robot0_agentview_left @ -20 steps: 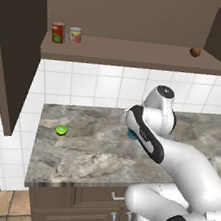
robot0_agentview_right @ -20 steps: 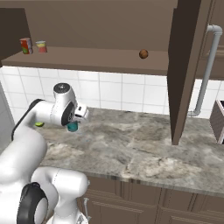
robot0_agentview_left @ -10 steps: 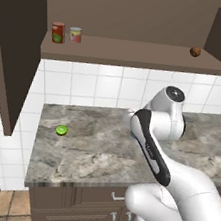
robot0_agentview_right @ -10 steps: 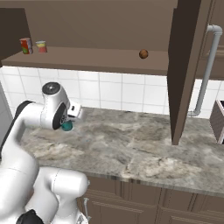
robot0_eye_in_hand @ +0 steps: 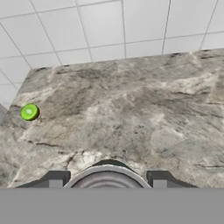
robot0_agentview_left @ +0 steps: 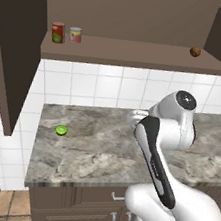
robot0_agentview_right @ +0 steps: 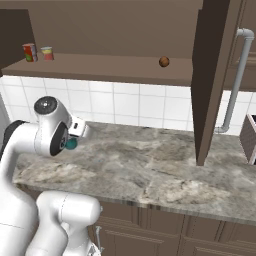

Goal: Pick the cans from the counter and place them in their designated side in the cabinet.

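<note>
Pincer clenched on what seems the small teal-blue can (grey top up, axis tilted), with the long brown cabinet shelf well above it, over the marbled desk.

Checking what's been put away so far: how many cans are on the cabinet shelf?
2. A tall red can and a banded can stand together at the shelf's left end. A teal can is in the gripper.

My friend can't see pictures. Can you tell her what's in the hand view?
The gripper is shut on a grey-topped can, above a marbled counter. A small green lime half lies at the left, and white wall tiles run behind.
</note>
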Robot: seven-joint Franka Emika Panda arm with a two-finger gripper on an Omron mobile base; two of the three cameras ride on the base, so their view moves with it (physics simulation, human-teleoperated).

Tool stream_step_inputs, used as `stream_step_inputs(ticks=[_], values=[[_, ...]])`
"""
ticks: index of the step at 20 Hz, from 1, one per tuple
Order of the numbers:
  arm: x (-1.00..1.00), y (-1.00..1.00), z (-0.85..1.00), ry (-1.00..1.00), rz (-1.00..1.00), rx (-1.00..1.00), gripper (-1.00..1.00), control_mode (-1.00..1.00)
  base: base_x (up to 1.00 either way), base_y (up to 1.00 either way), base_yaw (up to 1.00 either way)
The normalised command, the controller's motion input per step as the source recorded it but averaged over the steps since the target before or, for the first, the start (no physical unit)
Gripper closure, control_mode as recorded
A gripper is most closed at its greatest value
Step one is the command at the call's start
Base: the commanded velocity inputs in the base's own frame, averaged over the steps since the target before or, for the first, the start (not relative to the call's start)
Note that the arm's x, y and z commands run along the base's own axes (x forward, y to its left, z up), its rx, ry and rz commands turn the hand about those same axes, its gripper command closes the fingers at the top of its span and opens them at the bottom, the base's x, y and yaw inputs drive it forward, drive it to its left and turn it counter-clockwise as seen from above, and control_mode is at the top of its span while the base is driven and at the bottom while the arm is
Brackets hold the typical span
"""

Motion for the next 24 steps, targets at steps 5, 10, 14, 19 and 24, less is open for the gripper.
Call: stream_step_inputs(ticks=[5,10,14,19,24], values=[[-0.3,0.01,0.38,-0.03,0.0,0.01,1.0,-1.0,0.0,0.0,0.0],[-0.24,0.06,0.39,-0.02,0.0,0.01,1.0,-1.0,0.0,0.0,0.0],[-0.17,0.11,0.37,-0.03,0.0,0.01,1.0,-1.0,0.0,0.0,0.0],[-0.12,0.13,0.35,-0.06,0.0,0.0,1.0,-1.0,0.0,0.0,0.0],[-0.05,0.12,0.31,-0.08,0.0,0.0,1.0,-1.0,0.0,0.0,0.0]])
